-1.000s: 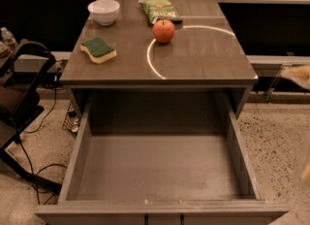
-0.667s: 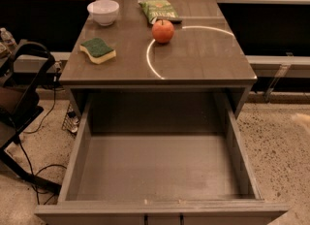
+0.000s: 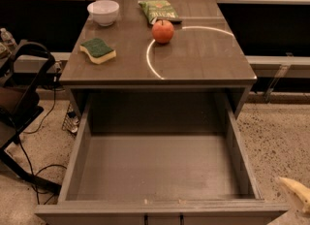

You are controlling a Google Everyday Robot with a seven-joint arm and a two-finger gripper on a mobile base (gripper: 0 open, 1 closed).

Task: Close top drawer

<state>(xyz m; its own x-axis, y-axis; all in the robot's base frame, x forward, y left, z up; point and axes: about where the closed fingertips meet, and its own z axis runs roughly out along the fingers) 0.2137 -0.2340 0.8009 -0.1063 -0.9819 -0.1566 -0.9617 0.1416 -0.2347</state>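
Top drawer (image 3: 160, 170) open, gripper (image 3: 296, 190) low right, green bag (image 3: 157, 10) label unreadable

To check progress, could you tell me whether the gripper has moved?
Yes: the gripper dropped from beside the tabletop to right of the drawer front.

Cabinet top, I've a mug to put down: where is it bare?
Bare: the right half, right of the apple and chip bag, and the front strip ahead of the sponge. Crowded: back left, around the white bowl. The gripper sits low right, beside the top drawer.
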